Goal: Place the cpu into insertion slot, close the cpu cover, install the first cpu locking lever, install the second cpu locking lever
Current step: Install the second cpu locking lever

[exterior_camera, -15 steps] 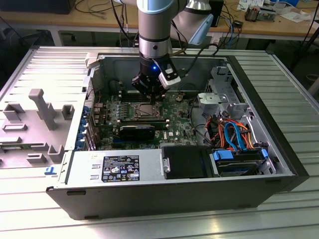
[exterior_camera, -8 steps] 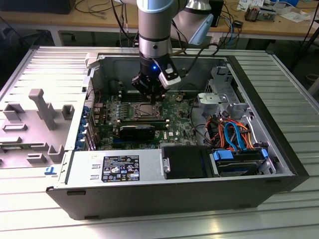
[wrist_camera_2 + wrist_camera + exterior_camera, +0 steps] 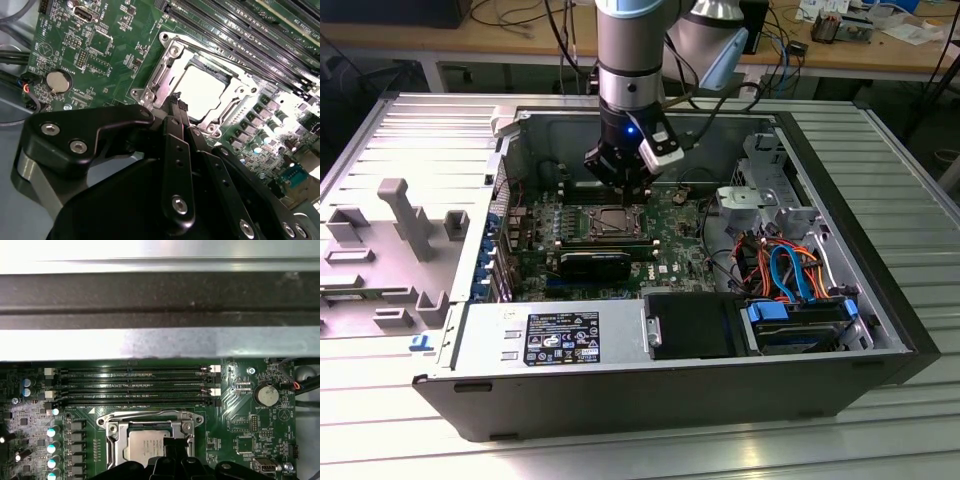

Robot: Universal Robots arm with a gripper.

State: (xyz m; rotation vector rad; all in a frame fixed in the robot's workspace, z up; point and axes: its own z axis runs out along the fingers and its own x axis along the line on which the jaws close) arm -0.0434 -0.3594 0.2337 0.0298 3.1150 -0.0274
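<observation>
Small flat square cpu with a pale silver-grey metal top [image 3: 200, 92] lies seated in the square insertion slot with a silver metal rim [image 3: 165, 75] on the green motherboard [image 3: 107, 60]; in the first wrist view the chip [image 3: 145, 447] sits inside the same rim [image 3: 112, 435]. Thin silver metal cpu cover, a square frame plate with a window [image 3: 235, 102], lies down flat around the chip, whose top shows through the window. A thin wire lever [image 3: 220, 56] runs along the socket edge nearest the long black memory slots [image 3: 240, 35]; whether it is latched cannot be told. Black claw [image 3: 179, 105] hangs directly above the socket, tips just over the near edge of the frame, fingers [image 3: 176, 102] drawn close together with nothing between them; contact with the frame cannot be told. In the exterior view the claw [image 3: 623, 190] sits just above the socket [image 3: 617, 222] inside the open dark-grey computer case [image 3: 650, 400]. Round silver coin battery [image 3: 58, 81] lies on the board well apart from the socket. Case rests on a ribbed grey metal tabletop [image 3: 880, 150]; a grey moulded fixture tray [image 3: 390, 250] sits at the exterior view's left.
</observation>
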